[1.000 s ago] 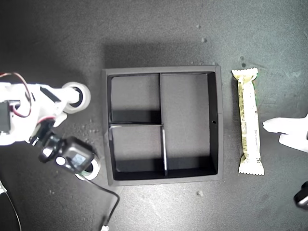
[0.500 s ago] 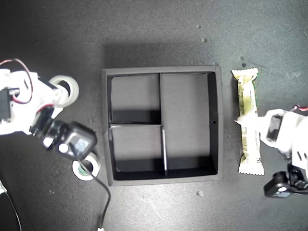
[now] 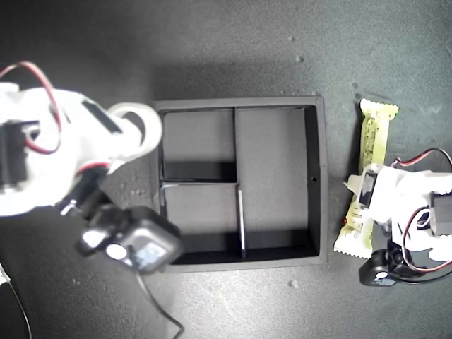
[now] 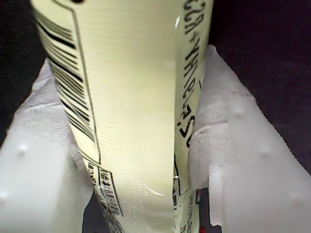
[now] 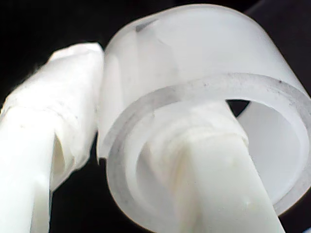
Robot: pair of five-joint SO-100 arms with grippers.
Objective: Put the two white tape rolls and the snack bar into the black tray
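— What is the biggest thing in front of you?

— The black tray (image 3: 316,183), square, lying on the dark table (image 3: 226,42) in the middle of the exterior view. Its three compartments hold nothing: two small squares on that view's left side, one long rectangle on its right.

— And the snack bar?

— The snack bar (image 3: 367,173) lies just outside the tray's rim on the exterior view's right, tilted a little, its upper crimped end leaning away from the tray. My first gripper (image 3: 367,201) pinches it across its lower half. In the first wrist view the pale wrapper (image 4: 131,111), barcode and print showing, runs between my two padded fingers (image 4: 243,160), both pressed against its sides.

— The tape?

— The white tape roll (image 3: 138,126) is at the tray's upper corner on the exterior view's left, overlapping the rim there. My second gripper (image 3: 127,131) holds it: in the second wrist view one finger (image 5: 214,170) passes through the wide hole of the roll (image 5: 194,58) and the other sits against its outer wall, the ring's wall clamped between them.

— The other roll?

— I cannot see it; my second arm covers that part of the table.
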